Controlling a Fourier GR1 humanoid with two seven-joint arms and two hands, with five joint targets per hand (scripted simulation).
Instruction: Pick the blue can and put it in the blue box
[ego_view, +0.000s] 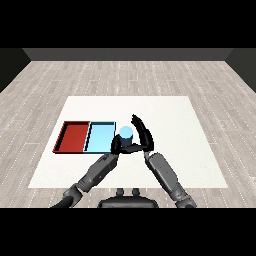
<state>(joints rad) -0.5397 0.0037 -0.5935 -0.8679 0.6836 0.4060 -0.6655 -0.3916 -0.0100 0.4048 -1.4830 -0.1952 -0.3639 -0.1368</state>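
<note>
blue can (125, 134) at frame centre, just right of the blue tray (100, 136) and not yet inside, left hand (120, 145) curled round its lower body, right hand (143, 134) just beside with fingers straight, holding nothing. risk of clipping the tray's near wall (or the red tray (73, 136) beyond) if carried too low, judging by the closeness. white table (190, 150) mid-frame, grey plank floor (200, 75) above, dark wall along the top.

Both forearms are angling inward, meeting near the middle. The left hand (120, 145) is curling its fingers; the right hand (142, 134) is raised beside it, fingers straight.
</note>
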